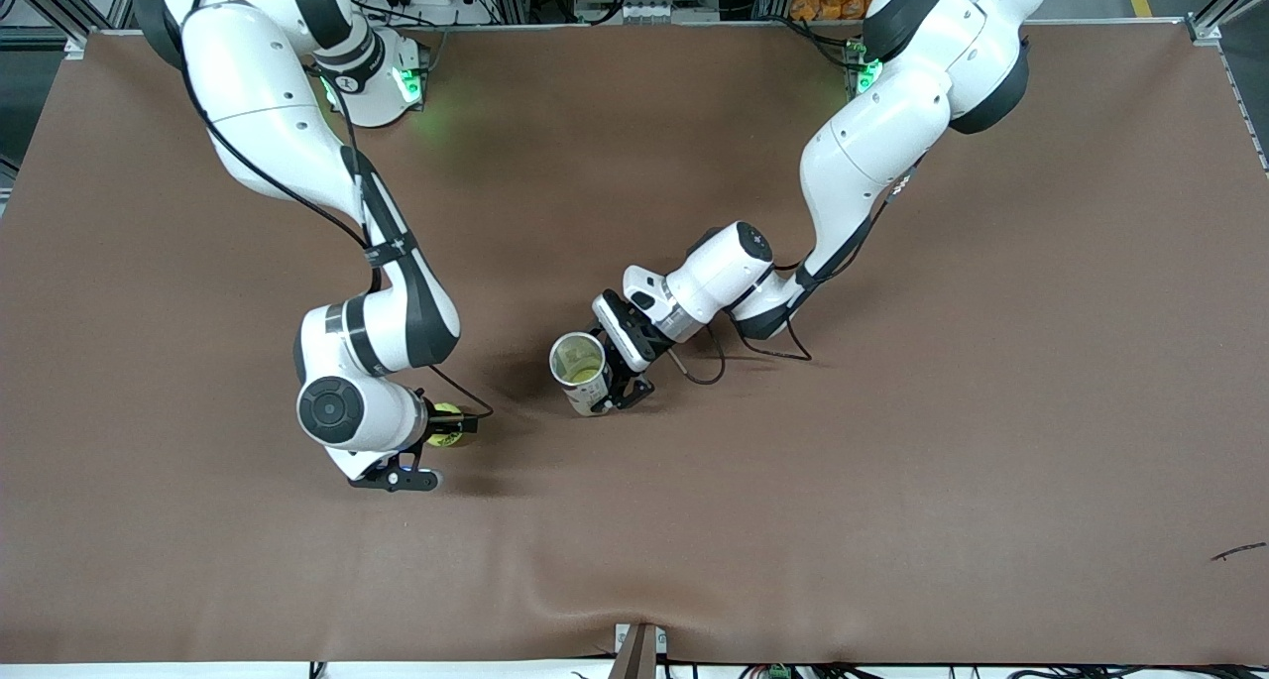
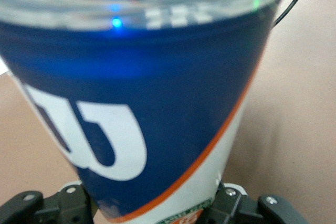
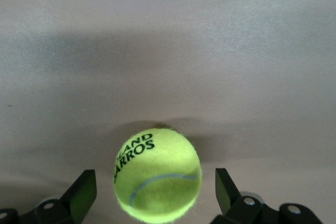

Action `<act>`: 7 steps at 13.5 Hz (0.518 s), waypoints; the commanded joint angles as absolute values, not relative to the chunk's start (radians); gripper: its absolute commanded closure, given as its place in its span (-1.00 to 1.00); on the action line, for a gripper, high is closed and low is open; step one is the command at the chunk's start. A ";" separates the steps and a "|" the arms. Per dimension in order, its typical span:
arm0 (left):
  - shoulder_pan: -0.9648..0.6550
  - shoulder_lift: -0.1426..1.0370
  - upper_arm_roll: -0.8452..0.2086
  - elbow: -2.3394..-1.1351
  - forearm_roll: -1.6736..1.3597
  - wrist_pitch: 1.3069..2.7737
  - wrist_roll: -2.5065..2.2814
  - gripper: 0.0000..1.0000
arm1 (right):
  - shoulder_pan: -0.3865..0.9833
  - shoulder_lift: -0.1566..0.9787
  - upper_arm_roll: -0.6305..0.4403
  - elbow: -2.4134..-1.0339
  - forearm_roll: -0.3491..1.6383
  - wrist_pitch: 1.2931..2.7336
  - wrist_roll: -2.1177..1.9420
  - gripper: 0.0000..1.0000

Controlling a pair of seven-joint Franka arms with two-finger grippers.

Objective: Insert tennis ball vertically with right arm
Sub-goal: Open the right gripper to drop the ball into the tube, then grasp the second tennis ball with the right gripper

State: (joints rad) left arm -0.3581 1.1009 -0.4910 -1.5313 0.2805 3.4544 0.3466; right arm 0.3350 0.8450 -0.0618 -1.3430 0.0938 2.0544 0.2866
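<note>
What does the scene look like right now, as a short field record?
ball: tennis ball on the table, between the open fingers of the right gripper, not gripped
can: upright, open top, held by the left gripper; can sits toward the middle of the table
inside can: something yellow-green visible
insertion: not yet done

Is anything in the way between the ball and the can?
Nothing visible. Only bare table lies between the tennis ball, sitting between the open right gripper fingers, and the upright open can held by the left gripper.
</note>
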 commanded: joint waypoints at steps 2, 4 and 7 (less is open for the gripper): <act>-0.373 1.097 -0.477 -1.523 0.278 3.471 0.331 -0.55 | 0.333 0.845 -0.055 -1.355 0.077 2.068 0.284 0.07; -0.373 1.097 -0.477 -1.523 0.279 3.471 0.333 -0.55 | 0.328 0.839 -0.055 -1.355 0.083 2.066 0.285 0.25; -0.371 1.097 -0.477 -1.523 0.279 3.471 0.331 -0.55 | 0.284 0.760 -0.054 -1.353 0.156 2.050 0.284 0.26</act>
